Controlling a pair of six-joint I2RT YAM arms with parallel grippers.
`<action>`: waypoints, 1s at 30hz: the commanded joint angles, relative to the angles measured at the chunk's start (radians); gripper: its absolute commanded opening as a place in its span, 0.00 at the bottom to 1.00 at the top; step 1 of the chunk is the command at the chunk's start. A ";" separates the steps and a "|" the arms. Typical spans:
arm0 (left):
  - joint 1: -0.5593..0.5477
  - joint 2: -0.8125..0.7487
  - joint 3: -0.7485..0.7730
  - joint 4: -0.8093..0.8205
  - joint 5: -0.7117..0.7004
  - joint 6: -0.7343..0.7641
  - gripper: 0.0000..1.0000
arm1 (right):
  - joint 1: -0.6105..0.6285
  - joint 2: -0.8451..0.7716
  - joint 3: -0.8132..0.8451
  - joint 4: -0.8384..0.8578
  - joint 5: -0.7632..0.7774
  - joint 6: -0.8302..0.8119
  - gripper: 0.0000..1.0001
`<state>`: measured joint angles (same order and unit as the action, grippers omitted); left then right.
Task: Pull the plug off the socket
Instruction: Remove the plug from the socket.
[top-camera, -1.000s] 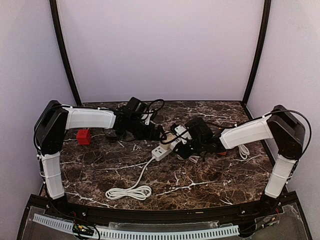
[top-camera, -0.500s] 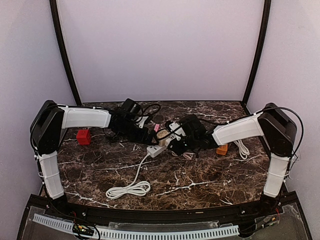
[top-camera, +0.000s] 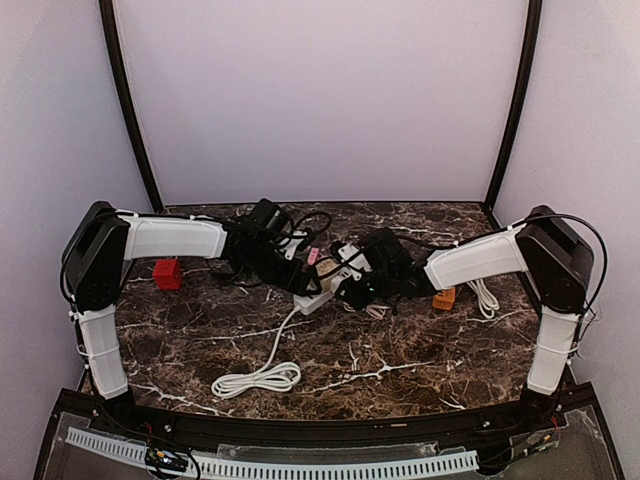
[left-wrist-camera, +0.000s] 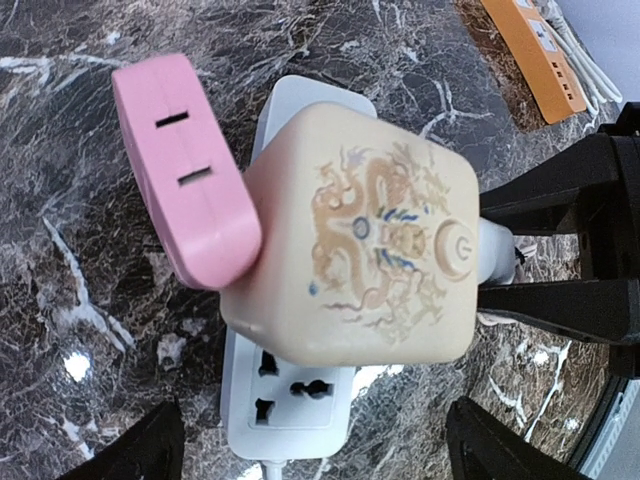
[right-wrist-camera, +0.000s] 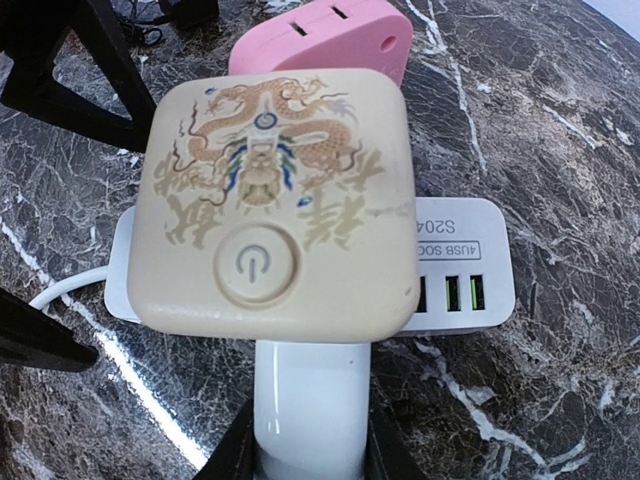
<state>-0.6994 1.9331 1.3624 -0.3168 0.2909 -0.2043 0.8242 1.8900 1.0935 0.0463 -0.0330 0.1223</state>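
A white plug (right-wrist-camera: 312, 385) sticks out of the side of a cream socket cube (right-wrist-camera: 275, 200) printed with a dragon and a power button. My right gripper (right-wrist-camera: 312, 450) is shut on the plug's body. The cube (left-wrist-camera: 355, 240) sits over a white power strip (left-wrist-camera: 290, 405), with a pink adapter (left-wrist-camera: 185, 170) against its other side. My left gripper (left-wrist-camera: 320, 440) hangs open above the strip's cord end, its fingertips (left-wrist-camera: 145, 445) far apart and touching nothing. From above, both grippers meet over the strip (top-camera: 315, 298) at mid table.
The strip's white cord lies coiled (top-camera: 258, 378) toward the front. A red block (top-camera: 167, 273) sits at the left, and an orange strip (top-camera: 443, 297) and a white cable (top-camera: 487, 296) at the right. Black cables (top-camera: 300, 222) lie behind the grippers.
My right arm has swung left, taking the plug, cube and power strip a little leftward. My left gripper has shifted frontward, over the strip's cord end, and its jaws have narrowed slightly.
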 joint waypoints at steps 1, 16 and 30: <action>-0.009 -0.017 0.043 -0.019 -0.022 0.033 0.90 | -0.002 -0.009 0.015 -0.018 -0.038 0.031 0.00; -0.008 -0.061 -0.037 0.166 -0.025 -0.027 0.85 | -0.002 -0.010 0.001 -0.014 -0.038 0.026 0.00; -0.009 0.044 0.013 0.230 -0.018 -0.135 0.86 | -0.001 -0.017 -0.001 -0.014 -0.036 0.026 0.00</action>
<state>-0.7052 1.9625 1.3521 -0.1253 0.2703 -0.2943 0.8242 1.8881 1.0939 0.0463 -0.0364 0.1291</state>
